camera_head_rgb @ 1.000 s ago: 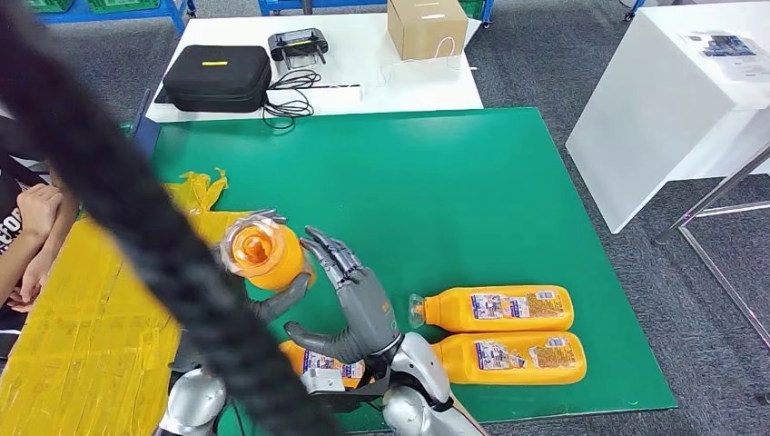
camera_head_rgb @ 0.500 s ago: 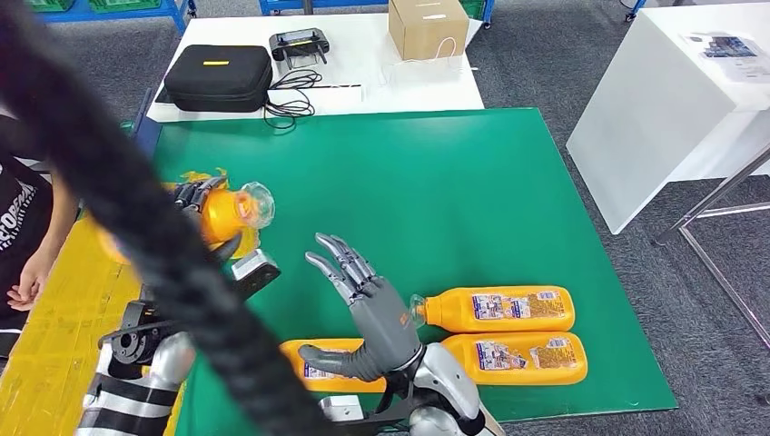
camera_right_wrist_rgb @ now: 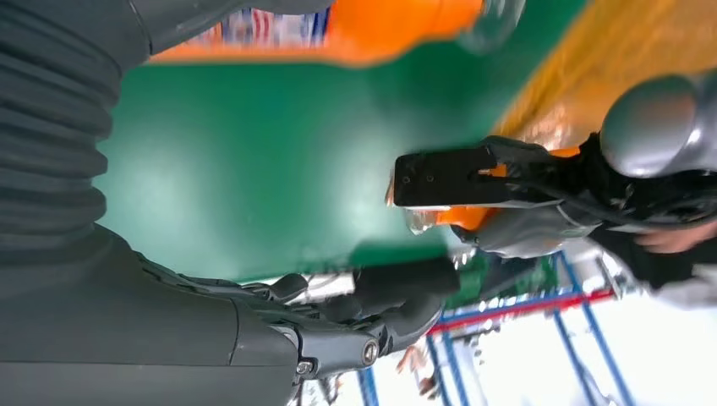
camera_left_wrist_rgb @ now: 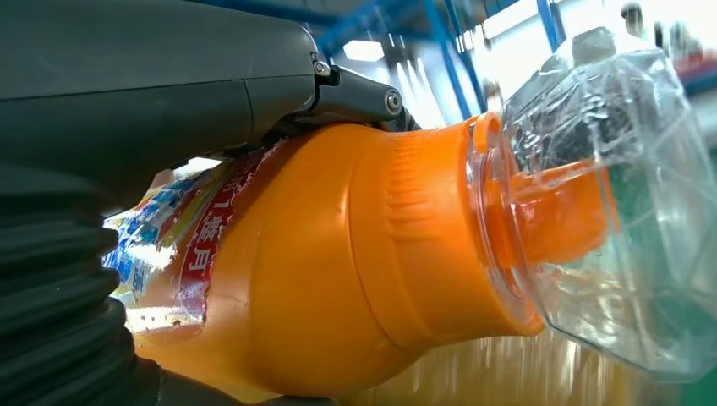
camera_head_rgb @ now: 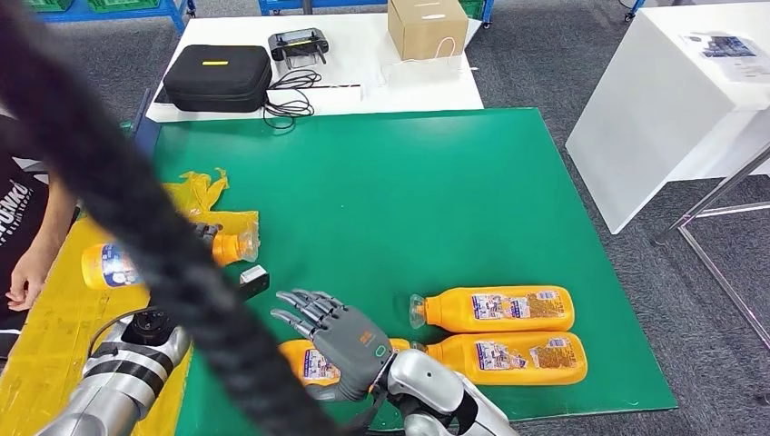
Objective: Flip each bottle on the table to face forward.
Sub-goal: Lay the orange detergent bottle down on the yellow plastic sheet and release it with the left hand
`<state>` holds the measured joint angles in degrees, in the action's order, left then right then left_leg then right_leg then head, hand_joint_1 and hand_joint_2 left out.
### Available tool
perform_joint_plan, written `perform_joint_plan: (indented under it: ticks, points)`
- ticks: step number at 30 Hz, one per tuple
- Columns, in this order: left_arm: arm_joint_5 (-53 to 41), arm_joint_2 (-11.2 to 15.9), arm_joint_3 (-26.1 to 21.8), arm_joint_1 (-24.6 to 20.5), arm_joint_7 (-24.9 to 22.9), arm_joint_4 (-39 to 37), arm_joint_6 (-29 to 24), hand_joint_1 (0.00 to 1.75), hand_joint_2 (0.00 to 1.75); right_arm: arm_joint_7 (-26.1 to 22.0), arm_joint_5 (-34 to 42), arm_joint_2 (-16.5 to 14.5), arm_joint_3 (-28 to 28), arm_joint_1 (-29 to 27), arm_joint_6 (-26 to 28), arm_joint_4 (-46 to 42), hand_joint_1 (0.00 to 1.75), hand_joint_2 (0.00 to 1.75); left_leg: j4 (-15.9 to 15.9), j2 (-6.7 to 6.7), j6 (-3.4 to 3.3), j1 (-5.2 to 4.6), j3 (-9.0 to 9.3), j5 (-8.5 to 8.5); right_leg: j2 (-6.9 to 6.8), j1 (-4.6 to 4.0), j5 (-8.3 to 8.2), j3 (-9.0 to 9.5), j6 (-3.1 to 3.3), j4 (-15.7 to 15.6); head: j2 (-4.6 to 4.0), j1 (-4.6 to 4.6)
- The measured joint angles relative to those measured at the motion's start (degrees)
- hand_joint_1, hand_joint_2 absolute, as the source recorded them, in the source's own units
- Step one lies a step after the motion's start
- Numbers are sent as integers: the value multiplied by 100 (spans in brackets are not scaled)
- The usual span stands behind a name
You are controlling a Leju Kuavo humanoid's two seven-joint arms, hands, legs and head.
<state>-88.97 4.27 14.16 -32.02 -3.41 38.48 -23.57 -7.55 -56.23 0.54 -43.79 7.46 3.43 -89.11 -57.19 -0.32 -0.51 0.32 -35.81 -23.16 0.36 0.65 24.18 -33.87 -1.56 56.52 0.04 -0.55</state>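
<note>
The left hand [camera_head_rgb: 204, 238] holds one orange bottle [camera_head_rgb: 113, 264] on its side over the yellow mat [camera_head_rgb: 54, 336], beside the green table [camera_head_rgb: 409, 200]. The right hand [camera_head_rgb: 340, 341] hovers with fingers spread, holding nothing (above another bottle [camera_head_rgb: 309, 361]). I think this bottle is mid-flip; next it needs laying down label up.

A green table [camera_head_rgb: 436, 182] carries three orange bottles lying on their sides near its front edge: two stacked side by side at the right [camera_head_rgb: 495, 309] [camera_head_rgb: 508, 357], caps pointing left, and a third [camera_head_rgb: 309, 361] partly under a hand. Yellow sheeting [camera_head_rgb: 54, 309] covers the left part. Behind stands a white table [camera_head_rgb: 363, 54] with a black case [camera_head_rgb: 218, 77], a controller [camera_head_rgb: 298, 43], cables [camera_head_rgb: 289, 98] and a cardboard box [camera_head_rgb: 427, 25].
</note>
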Motion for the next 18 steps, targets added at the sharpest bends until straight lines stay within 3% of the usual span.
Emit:
perform_joint_plan:
  ticks: [6,7,10,11,18]
  points:
    - [185,-59,-47,-157,77,-752,-62,175,175,40,75,145,-209,43,11,235,0,175,1,-18,0,0,-3,-2,-7,0,4,2,1,-1,0,1]
    - [194,-66,-55,-188,80,-814,-62,157,175,49,75,162,-226,49,11,257,0,175,2,-18,0,0,-3,-3,-7,0,4,3,1,-1,0,1]
    - [240,-88,-93,-244,83,-939,-104,26,175,104,74,206,-263,66,-1,321,0,175,2,-17,1,1,-1,-1,-7,-1,3,3,1,-1,0,1]
    - [261,-97,-122,-249,85,-962,-151,0,175,126,69,219,-272,72,-9,345,0,175,2,-17,1,1,0,-1,-7,-1,2,4,1,-1,0,1]
    - [528,-185,-411,-174,330,-980,-653,0,175,593,-354,269,-386,153,-36,556,0,175,1,-16,3,1,1,5,-6,-1,0,5,1,0,0,1]
